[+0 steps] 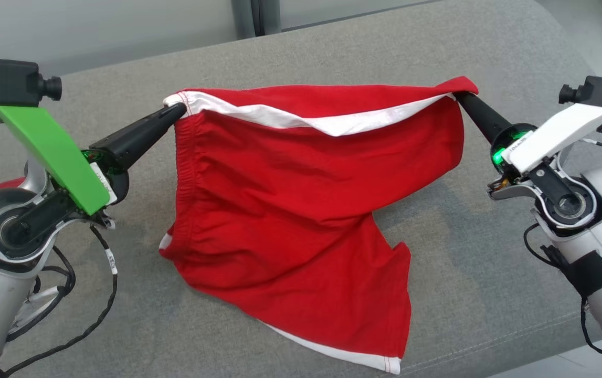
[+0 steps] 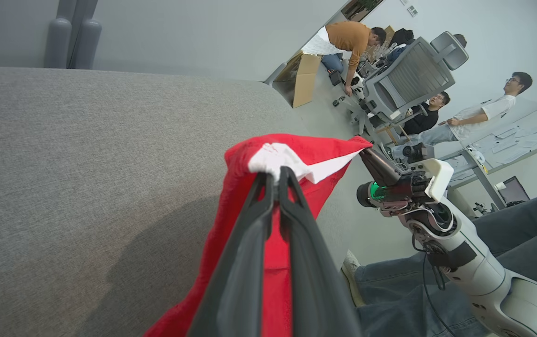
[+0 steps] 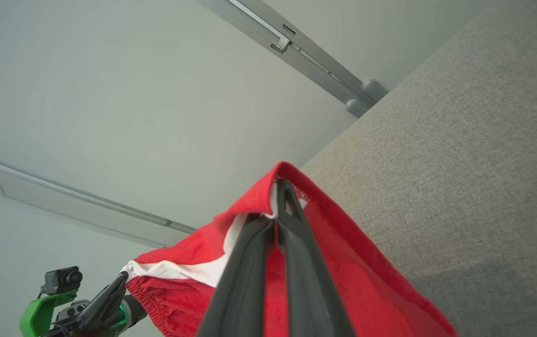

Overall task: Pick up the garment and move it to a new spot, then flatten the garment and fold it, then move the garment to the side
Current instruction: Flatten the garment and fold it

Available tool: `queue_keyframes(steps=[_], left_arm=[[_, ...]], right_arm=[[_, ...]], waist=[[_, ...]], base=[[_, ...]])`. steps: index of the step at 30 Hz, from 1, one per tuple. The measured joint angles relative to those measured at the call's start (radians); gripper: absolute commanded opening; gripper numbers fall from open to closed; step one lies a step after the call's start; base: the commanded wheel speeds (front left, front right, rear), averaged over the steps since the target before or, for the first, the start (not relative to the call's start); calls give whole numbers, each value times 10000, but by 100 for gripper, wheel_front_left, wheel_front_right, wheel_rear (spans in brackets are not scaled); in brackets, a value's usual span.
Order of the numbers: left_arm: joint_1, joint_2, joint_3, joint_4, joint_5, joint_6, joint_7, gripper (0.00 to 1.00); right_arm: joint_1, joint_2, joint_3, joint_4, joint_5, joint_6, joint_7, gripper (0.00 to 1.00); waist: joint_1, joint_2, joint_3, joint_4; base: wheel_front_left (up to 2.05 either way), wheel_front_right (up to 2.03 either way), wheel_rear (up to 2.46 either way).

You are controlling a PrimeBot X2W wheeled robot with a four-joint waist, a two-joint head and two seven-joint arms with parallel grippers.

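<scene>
A grey fabric-covered surface [image 1: 489, 262] spreads across the room in front of me. Over its middle hangs the garment [image 1: 290, 210], red shorts with white trim, stretched left to right by the top edge, with the lower part draped on the fabric at the near side. The left gripper [image 1: 175, 111] is clamped on the top left corner. The right gripper [image 1: 461, 97] pinches the top right corner.

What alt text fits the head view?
The red shorts, trimmed in white, hang stretched between the left gripper and the right gripper, each shut on a top corner, over a grey upholstered surface. Their lower part appears to rest on it.
</scene>
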Motion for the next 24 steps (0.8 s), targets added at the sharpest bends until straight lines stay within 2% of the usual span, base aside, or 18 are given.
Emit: queue_keyframes(steps=[5, 9, 13, 18, 24], left_arm=[[199, 525, 301, -1377, -339, 0, -56, 0], [757, 803, 539, -2401, -798, 0, -56, 0], [1589, 1616, 790, -3382, -849, 0, -69, 0], [2488, 2159, 851, -4995, -1051, 33, -61, 0], [2464, 2569, 1312, -6855, -1538, 520, 117, 0]], right_arm=[[679, -692, -140, -1009, 1032, 0, 1104, 0], [2201, -1674, 161, -1365, 1386, -4, 2073, 0], [3446, -2433, 27, -2222, 1850, -297, 2449, 0], [4571, -3058, -890, -4240, 2725, -274, 2276, 0], [4591, -3986, -2663, -7012, 3816, -188, 2010, 0]], waist=[[0, 0, -572, 85], [0, 1, -1011, 137], [-1, 0, -1253, 179], [-1, 0, -1046, 198], [-1, 0, -528, 230]], base=[[0, 0, 0], [0, 0, 0], [0, 0, 0], [0, 0, 0], [0, 0, 0]])
